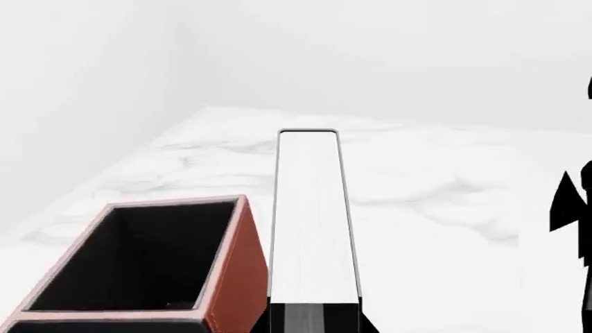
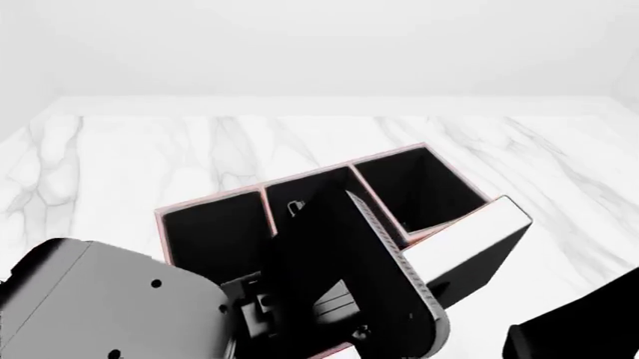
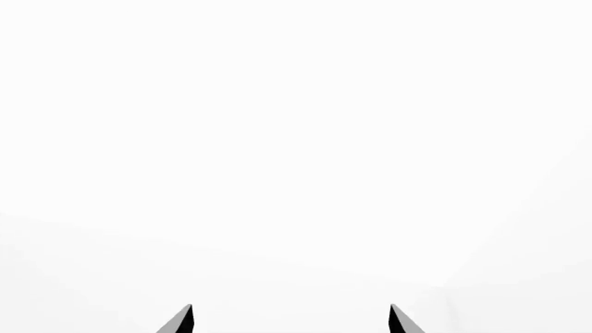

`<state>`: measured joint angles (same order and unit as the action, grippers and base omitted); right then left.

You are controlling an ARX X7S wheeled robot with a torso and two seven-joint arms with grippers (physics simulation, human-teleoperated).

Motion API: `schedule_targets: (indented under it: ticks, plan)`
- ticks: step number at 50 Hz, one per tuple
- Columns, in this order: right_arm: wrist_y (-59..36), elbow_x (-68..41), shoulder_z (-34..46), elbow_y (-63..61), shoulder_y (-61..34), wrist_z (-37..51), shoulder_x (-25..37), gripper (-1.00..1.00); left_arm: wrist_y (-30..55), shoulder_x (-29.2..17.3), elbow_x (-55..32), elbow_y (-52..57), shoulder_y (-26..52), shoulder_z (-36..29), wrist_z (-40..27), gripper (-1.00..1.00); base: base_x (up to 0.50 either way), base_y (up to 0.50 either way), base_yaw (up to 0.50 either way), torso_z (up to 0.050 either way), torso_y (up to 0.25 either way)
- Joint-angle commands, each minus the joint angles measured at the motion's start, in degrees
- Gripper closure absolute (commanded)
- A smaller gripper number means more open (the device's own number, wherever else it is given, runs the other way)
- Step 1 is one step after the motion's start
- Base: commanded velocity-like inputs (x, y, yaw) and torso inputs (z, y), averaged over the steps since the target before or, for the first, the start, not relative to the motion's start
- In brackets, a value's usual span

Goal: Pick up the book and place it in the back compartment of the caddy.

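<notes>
Head view: set high, faced forward and down over the marble table (image 2: pixel 120 157); the caddy (image 2: pixel 215 224) is seen near, at centre, with the left arm (image 2: pixel 100 299) close at 7 o'clock.
Left wrist view: set low and near, faced along the book (image 1: pixel 310 222) held edge-on; one caddy (image 1: pixel 138 257) cell is seen at 8 o'clock.
Right wrist view: faced at blank white; only the right gripper (image 3: pixel 291 320) fingertips (image 3: pixel 182 322), spread apart, are seen at 6 o'clock.
Shared: caddy, book and tabletop are shown by both head and left wrist views.
</notes>
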<state>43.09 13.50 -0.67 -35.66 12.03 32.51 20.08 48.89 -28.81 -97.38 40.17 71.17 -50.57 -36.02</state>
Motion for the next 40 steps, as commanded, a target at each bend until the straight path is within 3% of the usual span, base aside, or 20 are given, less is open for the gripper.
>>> schedule_targets:
  ticks: [1,11,20,27,40]
  plan:
    - [-0.45,1.24,-0.59,-0.4,-0.13,-1.18,-0.91,-1.0,1.12,-2.91,-8.35,3.04,8.81,5.67,-3.14,1.0,0.0,0.0,0.0,0.0,0.0]
    - [-0.03,1.31,-0.36,0.03,0.01,-0.81,-0.72,-1.0,3.87,-5.75,-14.52,3.56,16.6,6.01,-4.91,1.0,0.0,0.0,0.0,0.0,0.001]
    - [-0.43,1.27,0.03,-0.12,-0.12,-0.8,-0.58,-1.0,7.43,-7.75,-16.17,-1.23,22.9,6.61,-1.95,1.0,0.0,0.0,0.0,0.0,0.001]
    - [-0.56,1.23,0.16,0.0,-0.15,-0.63,-0.5,-1.0,8.05,-8.93,-23.51,-3.72,27.55,5.35,-3.87,1.0,0.0,0.0,0.0,0.0,0.001]
    - [-0.65,1.69,0.73,0.62,-0.51,-0.39,-0.5,-1.0,13.34,-9.1,-23.65,-9.92,31.58,6.05,4.6,1.0,0.0,0.0,0.0,0.0,0.001]
